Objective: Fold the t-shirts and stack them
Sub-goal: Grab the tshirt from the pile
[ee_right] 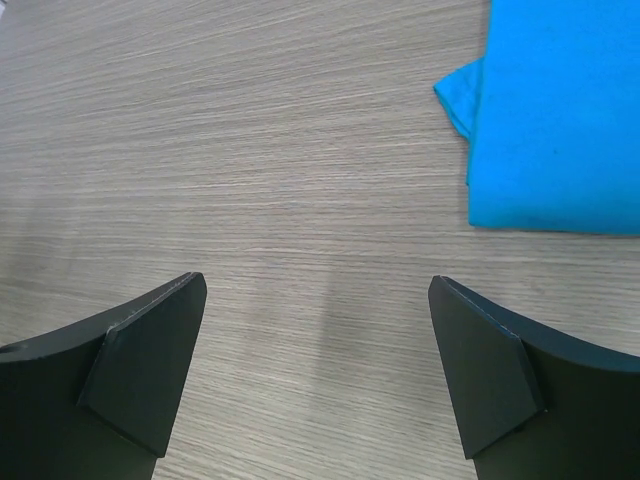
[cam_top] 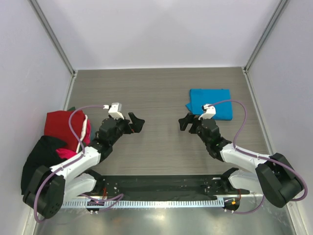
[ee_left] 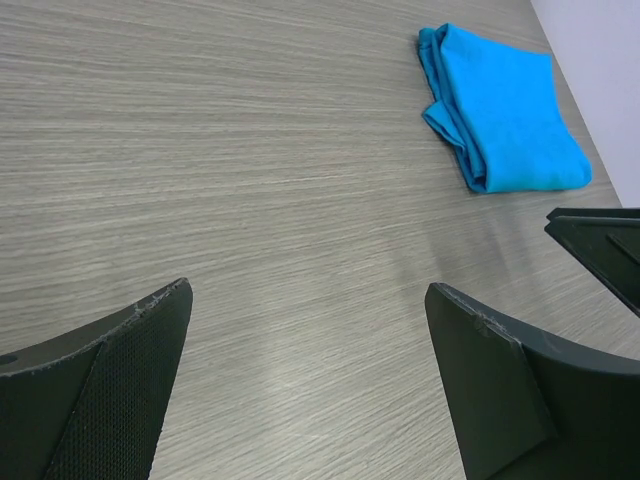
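Upper right of the overhead frame: bright blue cloth t-shirt (cam_top: 211, 103), folded to a flat rectangle, lying on the grey wood-grain table (cam_top: 156, 88) just beyond the right gripper (cam_top: 184, 122). Judged to be the base of the stack, parked clear of the working area.

Left edge of frame: unfolded heap. Deep red cloth t-shirt (cam_top: 58, 125) on top, black cloth shirt (cam_top: 36, 159) below it toward the lower left, and a sliver of magenta cloth (cam_top: 63, 152) between the two. The heap sits beside the left arm and well apart from the folded shirt; presumably the supply awaiting folding.

Left gripper (cam_top: 137, 122): jaws spread wide, holding nothing; its wrist view shows only table surface between the fingers.

Right gripper: likewise spread wide and empty. The blue shirt lies in the upper right of its wrist view, untouched.

Both claws are held low over mid-frame, facing roughly toward each other.

Judgement: one shirt done, the heap not yet begun. The next move probably calls for the left arm to reach the red shirt. Risk: loose cloth drags the black one along.
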Controlling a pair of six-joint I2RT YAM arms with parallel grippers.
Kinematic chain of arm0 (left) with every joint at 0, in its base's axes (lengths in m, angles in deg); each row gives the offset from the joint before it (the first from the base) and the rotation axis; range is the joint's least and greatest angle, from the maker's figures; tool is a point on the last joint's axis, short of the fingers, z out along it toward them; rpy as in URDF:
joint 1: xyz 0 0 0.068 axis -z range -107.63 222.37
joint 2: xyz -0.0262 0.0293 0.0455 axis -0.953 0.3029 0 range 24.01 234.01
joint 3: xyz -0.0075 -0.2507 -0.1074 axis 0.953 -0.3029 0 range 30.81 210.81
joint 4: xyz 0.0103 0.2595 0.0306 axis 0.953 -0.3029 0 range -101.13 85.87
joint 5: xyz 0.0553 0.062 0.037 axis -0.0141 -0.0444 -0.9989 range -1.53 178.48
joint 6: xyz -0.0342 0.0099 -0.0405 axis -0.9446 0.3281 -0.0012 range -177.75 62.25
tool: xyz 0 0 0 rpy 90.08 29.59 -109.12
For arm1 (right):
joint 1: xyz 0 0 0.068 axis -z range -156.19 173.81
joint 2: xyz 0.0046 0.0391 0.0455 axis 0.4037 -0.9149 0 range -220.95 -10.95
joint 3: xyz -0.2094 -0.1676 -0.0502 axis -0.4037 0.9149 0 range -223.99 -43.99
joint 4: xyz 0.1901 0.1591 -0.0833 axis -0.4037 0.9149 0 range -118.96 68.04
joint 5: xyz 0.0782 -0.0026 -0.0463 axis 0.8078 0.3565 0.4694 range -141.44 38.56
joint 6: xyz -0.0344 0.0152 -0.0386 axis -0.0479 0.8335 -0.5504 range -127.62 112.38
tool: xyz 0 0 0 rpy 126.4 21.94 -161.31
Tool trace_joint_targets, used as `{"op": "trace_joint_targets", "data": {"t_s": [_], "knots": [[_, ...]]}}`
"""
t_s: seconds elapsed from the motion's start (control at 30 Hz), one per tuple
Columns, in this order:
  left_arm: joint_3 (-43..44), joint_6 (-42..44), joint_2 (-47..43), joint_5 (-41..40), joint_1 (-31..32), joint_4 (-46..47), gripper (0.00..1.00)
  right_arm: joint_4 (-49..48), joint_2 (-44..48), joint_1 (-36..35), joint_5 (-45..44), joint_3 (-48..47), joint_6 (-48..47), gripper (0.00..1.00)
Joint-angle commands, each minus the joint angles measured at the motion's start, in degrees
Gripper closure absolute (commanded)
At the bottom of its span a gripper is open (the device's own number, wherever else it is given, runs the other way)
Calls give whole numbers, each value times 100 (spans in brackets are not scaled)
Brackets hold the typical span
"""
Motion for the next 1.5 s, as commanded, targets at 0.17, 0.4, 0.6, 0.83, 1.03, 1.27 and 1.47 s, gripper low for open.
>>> {"op": "trace_joint_targets", "data": {"t_s": [0.17,0.4,0.6,0.83,1.03,1.27,1.47], "knots": [[633,-97,-381,-559,-1,-623,3,-96,-79,-2,-309,-242,152,1],[2750,-1607,-910,-3943,-71,-5315,2,-43,-54,-2,-344,-216,257,1],[3842,-1908,-620,-3701,-1406,-6945,15,-96,-80,-2,-256,-198,336,1],[3807,-2260,-593,-3735,-2734,-7236,17,-87,-177,-2,-133,-225,380,1],[3825,-2426,116,-3041,-3586,-7130,19,-78,-168,-2,-142,-225,389,1],[3808,-3095,1153,-2559,-4141,-7394,37,-43,-194,-2,-159,-242,398,1],[3561,-3262,1675,-1916,-4791,-7526,100,10,-150,6,-247,-251,363,1]]}}
